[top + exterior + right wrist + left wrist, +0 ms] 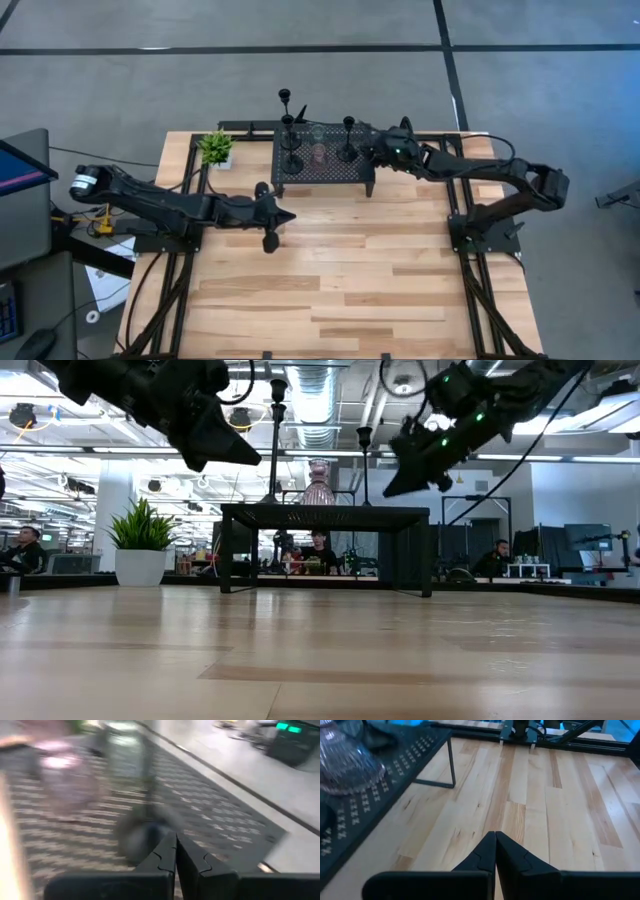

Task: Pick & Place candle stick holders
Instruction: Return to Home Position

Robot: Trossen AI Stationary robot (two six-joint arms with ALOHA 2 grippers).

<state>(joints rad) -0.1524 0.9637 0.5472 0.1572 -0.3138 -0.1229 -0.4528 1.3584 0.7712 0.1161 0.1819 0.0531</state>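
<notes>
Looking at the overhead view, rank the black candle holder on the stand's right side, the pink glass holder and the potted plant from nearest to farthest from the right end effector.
1. Black candle holder, on the right side of the stand, just beside the right end effector.
2. Pink glass holder, mid-stand.
3. Potted plant, past the stand's left end.

Grey concrete floor (300,30) crossed by dark lines; light plank-wood surface (350,290) on a black frame, with a monitor (20,165) on a desk off its left side. Beyond it is an open-plan office: exposed ceiling ducts (318,405), strip lights (560,456), a white pillar (108,500), and people (320,550) seated at desks with screens (590,538).
</notes>
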